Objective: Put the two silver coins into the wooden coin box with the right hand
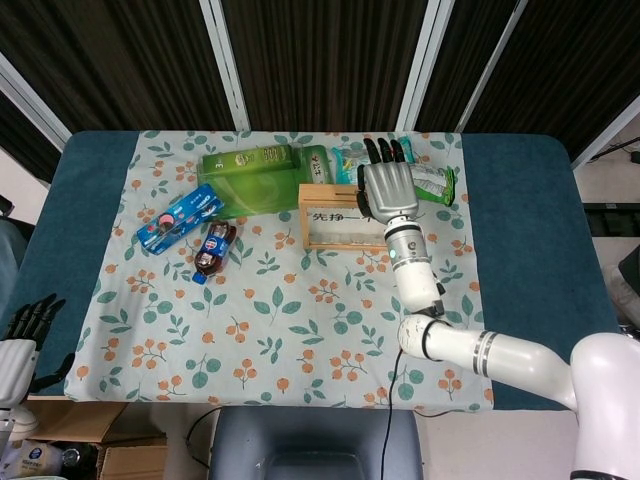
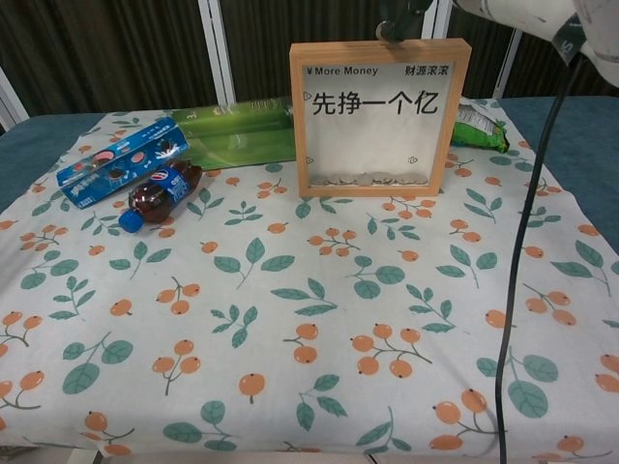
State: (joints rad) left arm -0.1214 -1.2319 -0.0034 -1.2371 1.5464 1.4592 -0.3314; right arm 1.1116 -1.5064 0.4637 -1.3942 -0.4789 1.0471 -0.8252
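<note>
Wooden coin box (image 1: 335, 217) under right hand (image 1: 387, 187)

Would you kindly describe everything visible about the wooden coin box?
The wooden coin box is a pale wood frame with a clear front pane printed "More Money" above large Chinese characters. It stands upright on the floral tablecloth, at the far side, and a thin layer of coins lies along its bottom. The right hand hovers over its top right edge, fingers reaching down to the top; actual contact cannot be told.
</note>
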